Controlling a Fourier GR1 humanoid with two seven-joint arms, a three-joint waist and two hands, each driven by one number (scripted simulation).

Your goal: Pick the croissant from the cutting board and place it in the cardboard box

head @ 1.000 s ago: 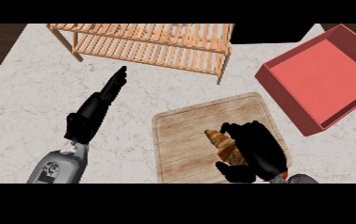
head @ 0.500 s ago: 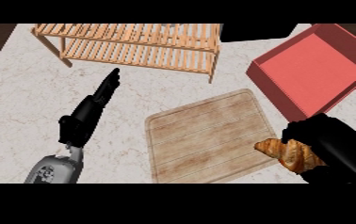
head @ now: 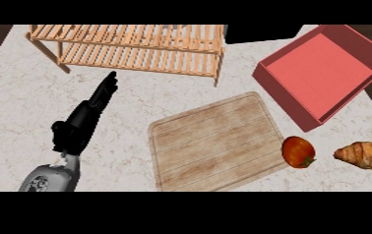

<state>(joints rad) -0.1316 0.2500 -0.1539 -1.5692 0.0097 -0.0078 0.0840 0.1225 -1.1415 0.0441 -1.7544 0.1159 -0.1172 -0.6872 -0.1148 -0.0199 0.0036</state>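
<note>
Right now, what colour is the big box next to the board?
The box is red, seen best in the head view.

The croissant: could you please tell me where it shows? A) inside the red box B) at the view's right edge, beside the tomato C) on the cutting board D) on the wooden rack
B: the croissant shows at the right edge, just right of the tomato, off the cutting board and outside the red box.

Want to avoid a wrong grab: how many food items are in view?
2: a tomato just right of the cutting board, and the croissant further right at the view's edge. Others may be hidden.
</note>
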